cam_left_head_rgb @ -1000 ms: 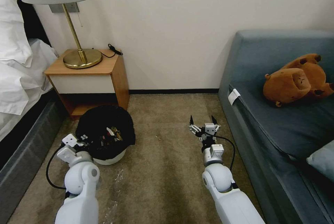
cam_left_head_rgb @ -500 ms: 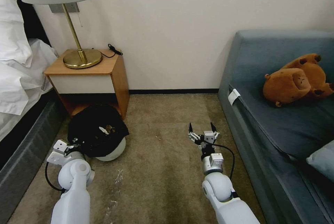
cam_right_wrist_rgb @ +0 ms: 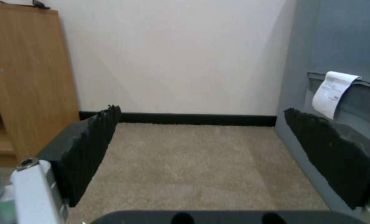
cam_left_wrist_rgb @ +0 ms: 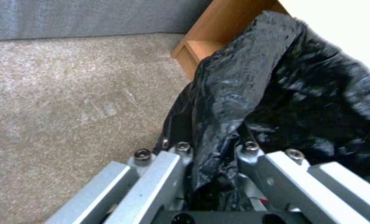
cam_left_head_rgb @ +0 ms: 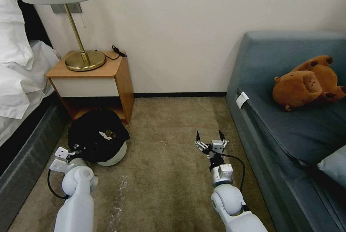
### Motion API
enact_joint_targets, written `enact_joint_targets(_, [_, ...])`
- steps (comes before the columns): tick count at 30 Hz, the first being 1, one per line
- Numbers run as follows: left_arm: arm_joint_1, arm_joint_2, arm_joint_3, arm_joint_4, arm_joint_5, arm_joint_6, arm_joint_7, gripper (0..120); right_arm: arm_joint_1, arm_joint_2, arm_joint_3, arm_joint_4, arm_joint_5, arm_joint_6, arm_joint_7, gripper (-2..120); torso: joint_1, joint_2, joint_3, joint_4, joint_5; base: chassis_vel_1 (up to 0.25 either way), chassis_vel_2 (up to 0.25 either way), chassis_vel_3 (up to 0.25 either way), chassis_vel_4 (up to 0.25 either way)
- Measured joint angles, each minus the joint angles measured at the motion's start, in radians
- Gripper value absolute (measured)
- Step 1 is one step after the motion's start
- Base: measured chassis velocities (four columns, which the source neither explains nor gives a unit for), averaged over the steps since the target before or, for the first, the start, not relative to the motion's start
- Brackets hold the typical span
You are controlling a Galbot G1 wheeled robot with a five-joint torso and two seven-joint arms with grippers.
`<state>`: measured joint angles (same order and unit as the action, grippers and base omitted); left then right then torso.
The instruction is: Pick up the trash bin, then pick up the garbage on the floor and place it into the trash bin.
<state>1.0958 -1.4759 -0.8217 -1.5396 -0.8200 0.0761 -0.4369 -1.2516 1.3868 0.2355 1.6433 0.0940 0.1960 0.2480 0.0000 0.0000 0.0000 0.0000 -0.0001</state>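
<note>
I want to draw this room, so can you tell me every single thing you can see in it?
trash bin: one, white with a black bag over its rim, tilted on the carpet in front of the nightstand, with bits of litter inside
nightstand: one, light wood, against the wall beside the bed
lamp: one, brass with a white shade, on the nightstand
bed: one, white sheets, far left
sofa: one, blue-grey, on the right
plush toy: one, brown, lying on the sofa
paper tag: one, white, on the sofa's edge
carpet: tan, across the floor
left claw: shut on the bin's black bag
right claw: open, hanging above bare carpet
</note>
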Motion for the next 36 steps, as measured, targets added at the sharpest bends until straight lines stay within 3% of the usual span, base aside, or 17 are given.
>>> enact_joint_targets(12, [0.009,-0.004,0.005,-0.005,0.010,-0.014,0.023,51,-0.007,0.000,0.006,-0.004,-0.005,0.016,-0.005,96,0.000,0.000,0.000,0.0000,0.0002,0.000,0.000,0.000,0.000])
enact_joint_targets(13, [0.011,-0.004,0.005,-0.009,0.013,-0.016,0.024,59,-0.006,0.000,0.006,-0.006,-0.006,0.018,-0.006,96,0.000,0.000,0.000,0.0000,0.0001,0.000,0.000,0.000,0.000])
enact_joint_targets(22, [0.036,-0.008,0.004,-0.049,0.044,-0.024,0.029,84,-0.010,0.005,0.015,0.004,-0.023,0.007,-0.046,96,0.000,0.000,0.000,0.0001,0.0002,0.000,0.000,0.000,0.000])
enact_joint_targets(23, [0.052,-0.011,0.003,-0.075,0.081,-0.032,0.055,92,-0.018,0.000,0.018,0.028,-0.022,-0.018,-0.069,98,0.000,0.000,0.000,-0.0002,-0.0003,0.000,0.000,0.000,0.000])
enact_joint_targets(24, [0.075,-0.018,-0.005,-0.108,0.208,-0.075,0.122,96,-0.018,0.000,0.016,0.038,-0.014,-0.029,-0.072,99,0.000,0.000,0.000,0.0000,-0.0001,0.000,0.000,0.000,0.000])
enact_joint_targets(25, [0.075,-0.018,-0.005,-0.108,0.208,-0.075,0.122,96,-0.018,0.000,0.016,0.038,-0.014,-0.029,-0.072,99,0.000,0.000,0.000,0.0000,-0.0001,0.000,0.000,0.000,0.000])
enact_joint_targets(28, [0.114,-0.018,-0.007,-0.186,0.401,-0.126,0.253,98,-0.002,0.011,0.014,0.033,-0.009,-0.024,-0.062,100,0.000,0.000,0.000,0.0002,0.0000,0.000,0.000,0.000,0.000])
enact_joint_targets(29, [0.114,-0.018,-0.007,-0.186,0.401,-0.126,0.253,98,-0.002,0.011,0.014,0.033,-0.009,-0.024,-0.062,100,0.000,0.000,0.000,0.0002,0.0000,0.000,0.000,0.000,0.000])
enact_joint_targets(31, [0.133,-0.019,-0.008,-0.246,0.518,-0.140,0.371,98,0.002,0.017,0.009,0.034,-0.002,-0.027,-0.036,100,0.000,0.000,0.000,0.0000,0.0002,0.000,0.000,0.000,0.000])
enact_joint_targets(36, [0.156,-0.026,0.008,-0.311,0.572,-0.104,0.410,98,0.004,0.022,0.010,0.025,-0.004,0.005,-0.027,100,0.000,0.000,0.000,0.0000,0.0002,0.000,0.000,0.000,0.000])
